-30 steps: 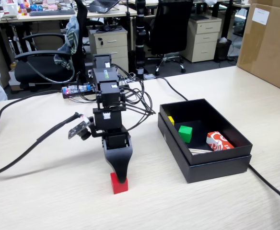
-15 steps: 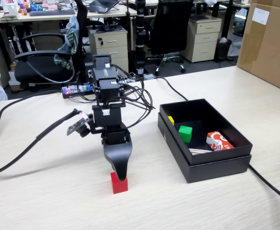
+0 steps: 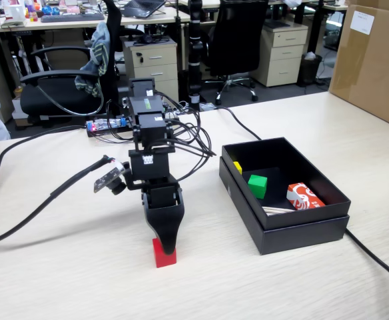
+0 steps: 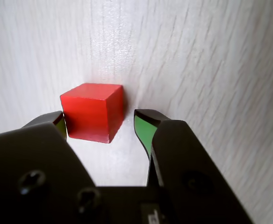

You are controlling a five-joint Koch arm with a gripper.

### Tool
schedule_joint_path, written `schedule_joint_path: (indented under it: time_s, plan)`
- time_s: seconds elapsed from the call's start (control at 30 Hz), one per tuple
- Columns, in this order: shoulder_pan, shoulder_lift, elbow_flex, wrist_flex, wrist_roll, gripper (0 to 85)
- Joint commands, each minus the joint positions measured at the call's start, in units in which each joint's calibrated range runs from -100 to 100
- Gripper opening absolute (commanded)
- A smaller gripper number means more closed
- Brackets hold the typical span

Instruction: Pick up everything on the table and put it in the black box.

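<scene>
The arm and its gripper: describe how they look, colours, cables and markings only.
The arm is a stack of black blocky motor units with small white labels and one green label, trailing black cables. A small camera sticks out at the wrist. The gripper has smooth black jaws with green lining on the inner faces, and screw heads show on its body.

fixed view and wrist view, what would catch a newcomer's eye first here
The small solid-red cube on the light beige wood-grain tabletop, sitting between the open jaws of the black gripper, with a gap at the right jaw. Next, right in the fixed view, the shallow matte black cardboard box holding a green cube.
</scene>
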Motion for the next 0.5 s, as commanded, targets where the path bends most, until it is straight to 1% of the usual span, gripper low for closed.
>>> schedule_joint_path:
  time_s: [0.0,0.13,0.17,0.23,0.27,0.4,0.47]
  plan:
    - [-0.05,-1.54,3.45,-2.50,0.59,30.9]
    - [-0.20,-1.77,3.72,-3.45,1.71,31.6]
    - [-0.20,-1.77,3.90,-3.45,1.71,34.6]
    - [-0.20,-1.77,4.08,-3.28,1.56,45.9]
    - [-0.15,-1.89,4.36,-2.85,1.37,48.7]
    - [0.00,-1.66,4.17,-2.59,1.03,48.3]
    - [0.00,-1.66,4.08,-2.59,1.03,46.7]
